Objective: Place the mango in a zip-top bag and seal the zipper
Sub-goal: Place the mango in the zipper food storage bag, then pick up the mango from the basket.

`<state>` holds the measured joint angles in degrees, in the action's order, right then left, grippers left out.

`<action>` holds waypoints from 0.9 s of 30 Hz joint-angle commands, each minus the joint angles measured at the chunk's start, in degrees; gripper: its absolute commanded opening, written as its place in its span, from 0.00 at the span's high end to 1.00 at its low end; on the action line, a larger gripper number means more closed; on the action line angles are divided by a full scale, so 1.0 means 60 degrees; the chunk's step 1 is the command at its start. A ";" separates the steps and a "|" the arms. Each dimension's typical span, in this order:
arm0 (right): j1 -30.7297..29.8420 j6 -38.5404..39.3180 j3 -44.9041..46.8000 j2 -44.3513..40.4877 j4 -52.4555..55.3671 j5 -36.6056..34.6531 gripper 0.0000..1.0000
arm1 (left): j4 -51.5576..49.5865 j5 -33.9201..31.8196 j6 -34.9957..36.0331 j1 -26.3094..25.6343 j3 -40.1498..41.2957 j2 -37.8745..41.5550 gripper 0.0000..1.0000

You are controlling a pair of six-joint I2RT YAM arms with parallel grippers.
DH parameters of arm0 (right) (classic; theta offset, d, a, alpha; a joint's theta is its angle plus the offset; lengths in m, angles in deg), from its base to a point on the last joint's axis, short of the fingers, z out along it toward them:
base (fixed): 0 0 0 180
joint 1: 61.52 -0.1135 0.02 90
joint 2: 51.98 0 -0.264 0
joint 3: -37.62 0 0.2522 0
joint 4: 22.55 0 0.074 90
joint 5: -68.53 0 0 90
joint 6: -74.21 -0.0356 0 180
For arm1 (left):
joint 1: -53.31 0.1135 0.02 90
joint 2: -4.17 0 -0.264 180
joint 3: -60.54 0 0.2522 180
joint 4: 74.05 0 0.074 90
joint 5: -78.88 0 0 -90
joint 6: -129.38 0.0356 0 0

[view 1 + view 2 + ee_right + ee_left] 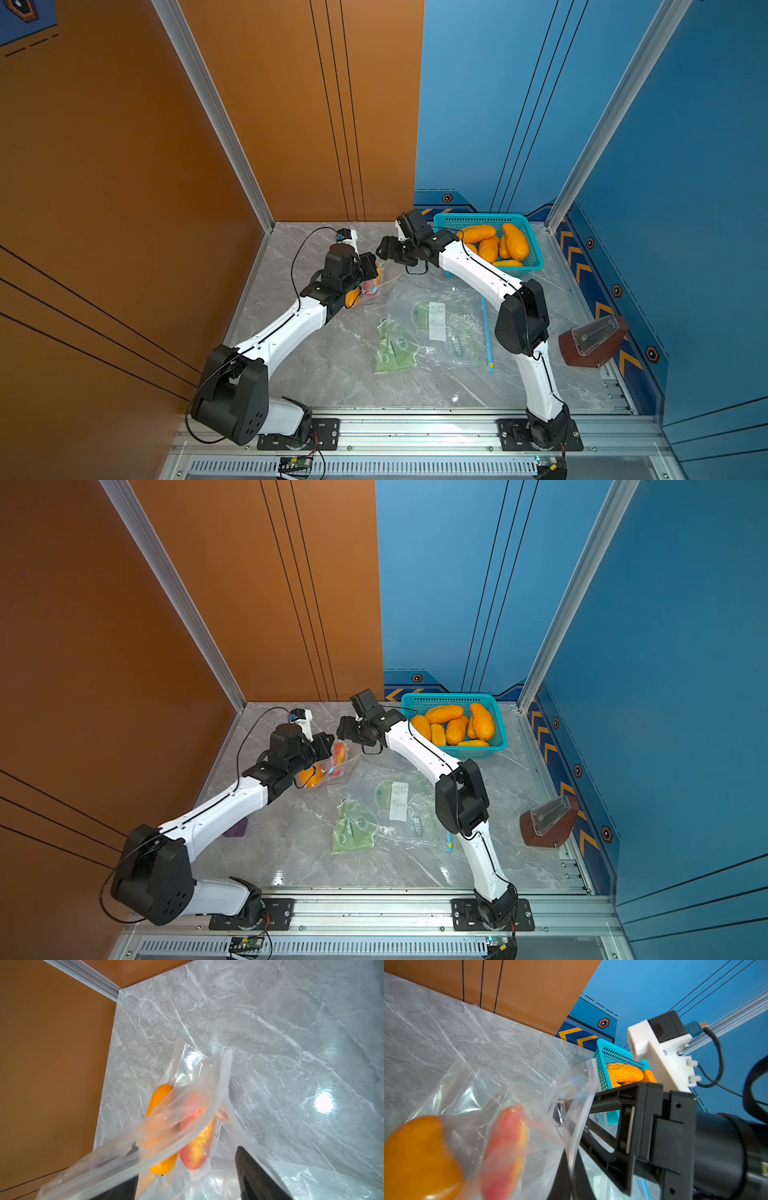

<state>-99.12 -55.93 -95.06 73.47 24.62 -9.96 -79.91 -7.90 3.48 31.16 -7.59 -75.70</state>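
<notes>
The left gripper (373, 268) is clenched on the rim of the clear zip-top bag (218, 1084), with its jaws pressed together and that edge raised off the table (332, 386). Facing it from just beside, the right gripper (380, 249) is released. In the right wrist view its two dark fingers (255, 1174) stand wide apart, and the bag's rim band drapes across one of them without being pinched. Two fruits show through the film inside the bag: an orange mango (160, 1105) and, touching it, a red-and-yellow mango (197, 1147). They lie side by side, low in the bag, under the left wrist, at the far left part of the table. I cannot tell whether the zipper is pressed closed. Behind the right arm, against the blue back wall, sits a teal basket (482, 217) holding several more mangoes (515, 241). Between the two arms, nearer the rail, a loose pile of clear bags (432, 324) with green print lies flat on the marble, and a folded green pouch (392, 349) rests at its near edge. Well apart, at the right side of the table, stands a brown stand (582, 357) with a clear piece on top.
</notes>
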 commanded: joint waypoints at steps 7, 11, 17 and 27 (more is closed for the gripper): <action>0.0416 0.1252 0.0253 -0.2550 0.1020 -0.1443 0.27 | -0.0015 -0.0083 -0.0083 -0.0029 -0.0010 0.0051 1.00; 0.1191 0.1662 0.0772 -0.3272 0.1413 -0.1934 0.25 | -0.0017 -0.0111 -0.0100 -0.0012 0.0035 0.0071 1.00; 0.3009 0.2804 0.0214 -0.2556 0.3029 -0.1201 0.26 | -0.0022 -0.0070 -0.0158 0.0001 0.0047 0.0114 1.00; 0.4249 0.4587 -0.1165 -0.0255 0.4640 -0.1750 0.28 | -0.0021 -0.0054 -0.0218 0.0029 0.0200 0.0244 1.00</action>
<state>-74.36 -32.82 -99.08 70.37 47.02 -18.57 -79.91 -7.90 2.72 31.16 -7.15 -75.66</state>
